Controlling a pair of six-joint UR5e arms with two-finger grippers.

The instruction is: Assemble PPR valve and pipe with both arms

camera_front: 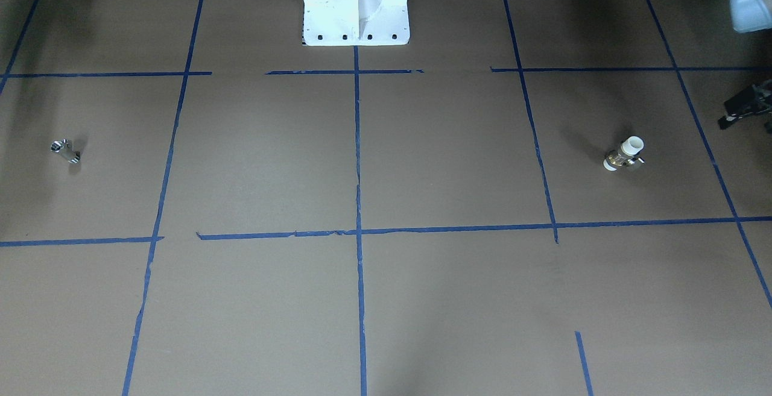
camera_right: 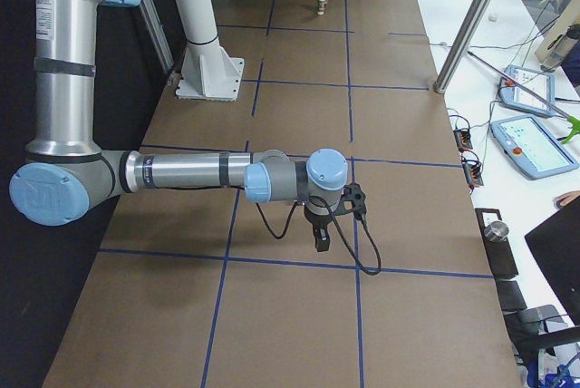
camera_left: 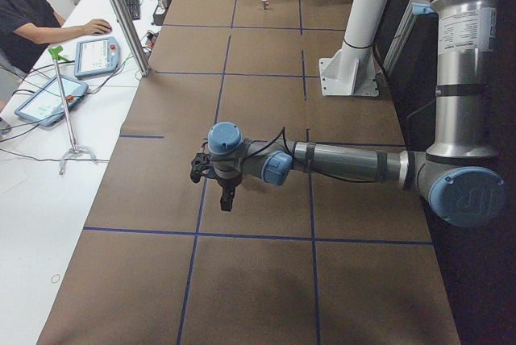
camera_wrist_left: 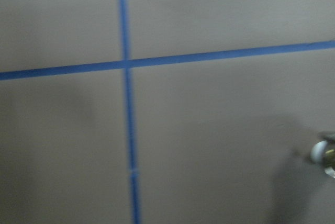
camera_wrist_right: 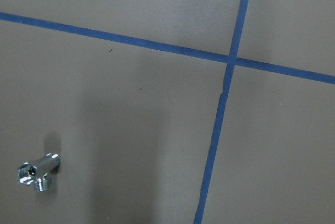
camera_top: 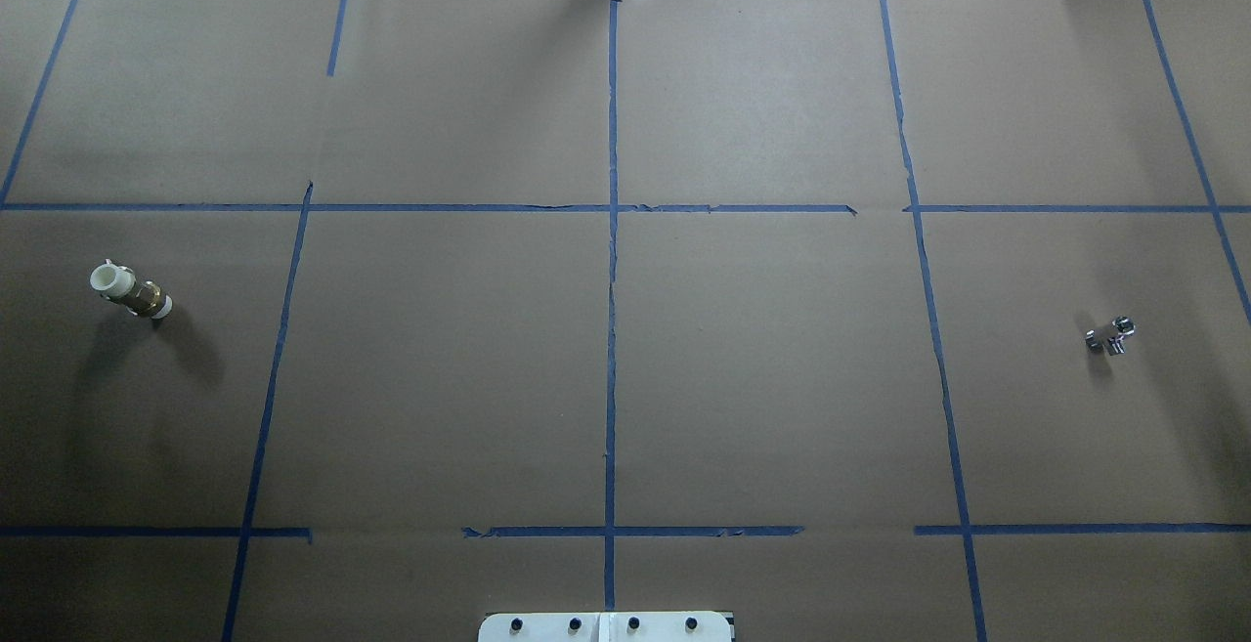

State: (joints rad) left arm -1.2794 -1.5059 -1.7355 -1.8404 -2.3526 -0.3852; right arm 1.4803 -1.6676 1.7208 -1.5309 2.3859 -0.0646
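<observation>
The PPR valve, brass middle with white collar ends, lies on the brown table on my left side; it also shows in the overhead view and at the right edge of the left wrist view. The pipe, a small shiny silver piece, lies far off on my right side, also in the overhead view and the right wrist view. My left gripper hovers beside the valve, cut off by the frame edge. My right gripper hovers above the table near the pipe. Both are open.
The white pedestal stands at the robot's side of the table. Blue tape lines divide the brown paper into squares. An operator sits at a side desk with tablets and cables.
</observation>
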